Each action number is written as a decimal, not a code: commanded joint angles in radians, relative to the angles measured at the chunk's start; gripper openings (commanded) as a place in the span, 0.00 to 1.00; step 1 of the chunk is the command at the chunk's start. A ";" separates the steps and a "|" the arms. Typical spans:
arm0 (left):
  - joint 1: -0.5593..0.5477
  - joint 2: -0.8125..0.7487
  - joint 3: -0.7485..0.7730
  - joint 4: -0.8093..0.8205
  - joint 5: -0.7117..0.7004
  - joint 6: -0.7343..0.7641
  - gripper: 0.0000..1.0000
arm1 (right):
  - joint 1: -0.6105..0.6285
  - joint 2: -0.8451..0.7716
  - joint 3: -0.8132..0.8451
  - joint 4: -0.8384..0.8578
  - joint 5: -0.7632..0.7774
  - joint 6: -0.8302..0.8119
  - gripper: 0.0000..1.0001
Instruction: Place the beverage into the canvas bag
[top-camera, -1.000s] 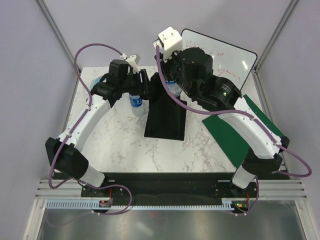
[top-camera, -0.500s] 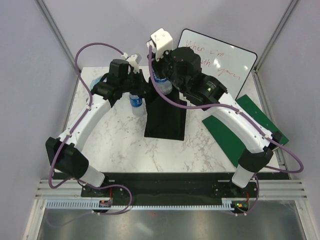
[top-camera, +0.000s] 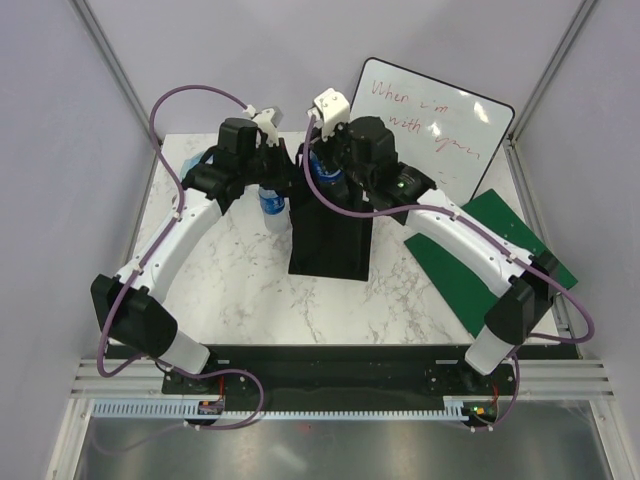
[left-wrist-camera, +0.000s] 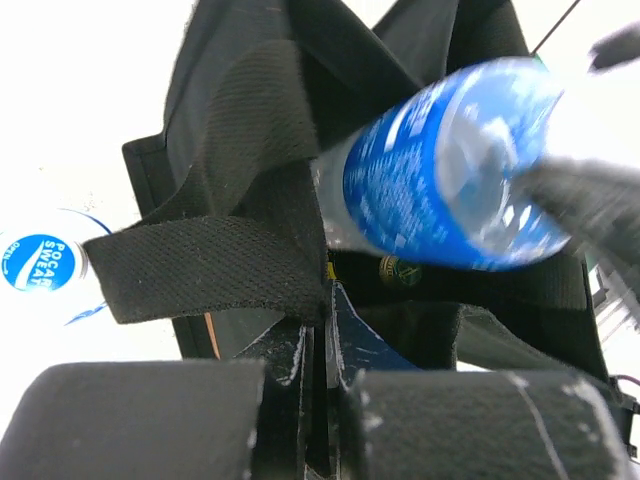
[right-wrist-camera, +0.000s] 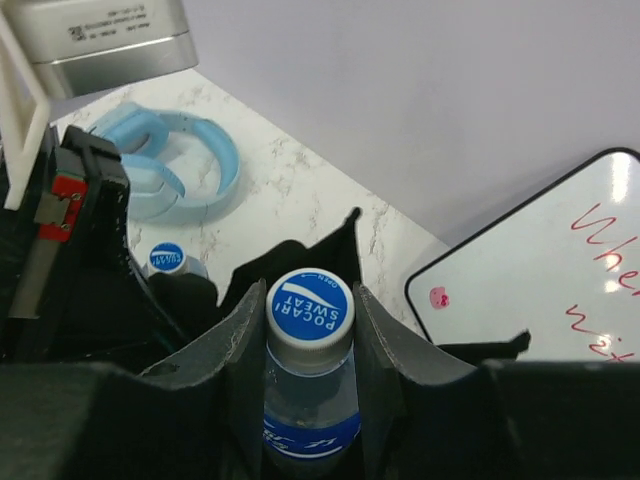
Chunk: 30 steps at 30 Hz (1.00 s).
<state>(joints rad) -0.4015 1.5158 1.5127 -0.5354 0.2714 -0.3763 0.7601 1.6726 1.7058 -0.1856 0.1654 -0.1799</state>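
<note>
Holding the beverage (right-wrist-camera: 306, 425) at the canvas bag's (top-camera: 335, 245) open mouth.
My right pincer (right-wrist-camera: 308, 300) grips the beverage tight just under its blue cap (right-wrist-camera: 309, 305). My left pincer (left-wrist-camera: 320, 335), nearly closed, pinches the bag's top edge. A second bottle (top-camera: 272, 203) stands on the counter (top-camera: 230, 280) just left of the bag.

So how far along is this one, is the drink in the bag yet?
Not yet. Done: the right hand grips the beverage below its cap, and the left hand pinches the top edge of the canvas bag. In hand: the bottle hangs tilted at the bag's mouth, not released. Left: lower it in and let go. A second bottle stands beside the bag.
</note>
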 joint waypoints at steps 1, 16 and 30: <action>-0.002 -0.032 0.024 0.031 0.014 0.030 0.02 | -0.027 -0.085 -0.069 0.362 -0.087 -0.042 0.00; -0.002 -0.049 0.009 0.029 0.011 0.024 0.02 | -0.157 -0.071 -0.308 0.568 -0.251 -0.076 0.00; -0.002 -0.043 0.021 0.031 0.017 0.016 0.02 | -0.180 -0.051 -0.448 0.587 -0.262 -0.038 0.00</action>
<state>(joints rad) -0.4015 1.5116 1.5127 -0.5358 0.2695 -0.3767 0.5903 1.6348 1.2915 0.2310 -0.0902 -0.2050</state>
